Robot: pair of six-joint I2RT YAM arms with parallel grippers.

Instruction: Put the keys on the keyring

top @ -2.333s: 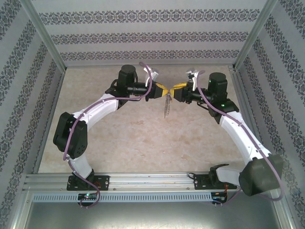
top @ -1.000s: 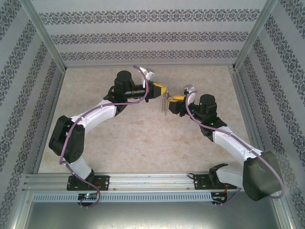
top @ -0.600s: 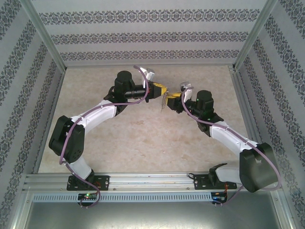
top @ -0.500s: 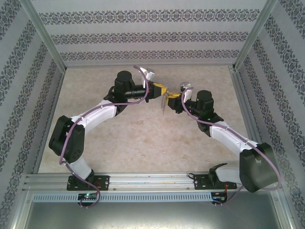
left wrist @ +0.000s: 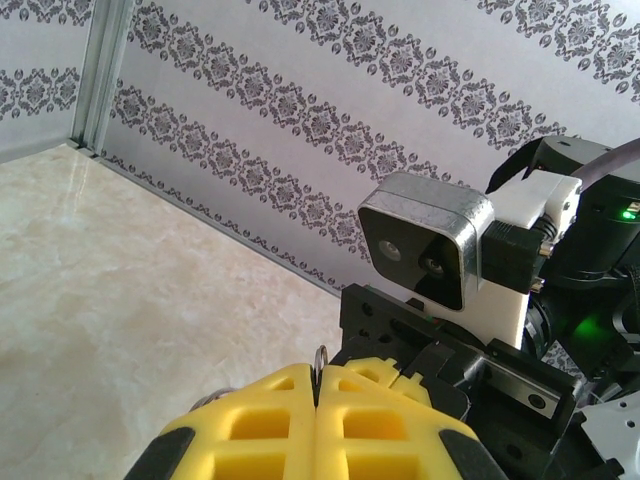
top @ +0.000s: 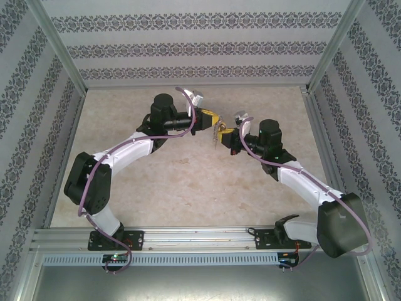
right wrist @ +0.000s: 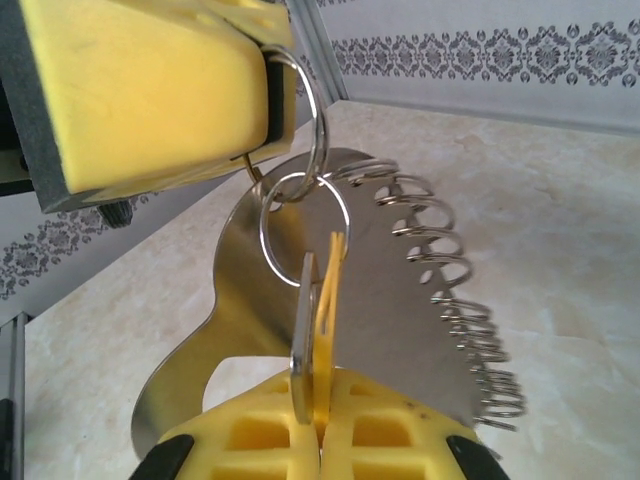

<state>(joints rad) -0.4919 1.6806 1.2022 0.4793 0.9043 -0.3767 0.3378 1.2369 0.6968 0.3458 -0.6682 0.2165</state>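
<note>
It was a lab test booth: wallpapered panels [top: 200, 47] stood beyond the left pincer [top: 214, 120], metal posts [top: 59, 47] at its sides, a marble-look tabletop [top: 188, 188] below it.

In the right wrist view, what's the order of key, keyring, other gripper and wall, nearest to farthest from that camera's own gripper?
1. Key: pinched in the right gripper, bottom centre.
2. Keyring: just above the key.
3. Left gripper: upper left, clamping the keyring.
4. Wall: far behind.

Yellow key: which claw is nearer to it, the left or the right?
Right. The right claw is shut on the yellow key, pinching it between its fingers. The left claw is beyond the key, clamped on the keyring loop, not touching the key.
</note>
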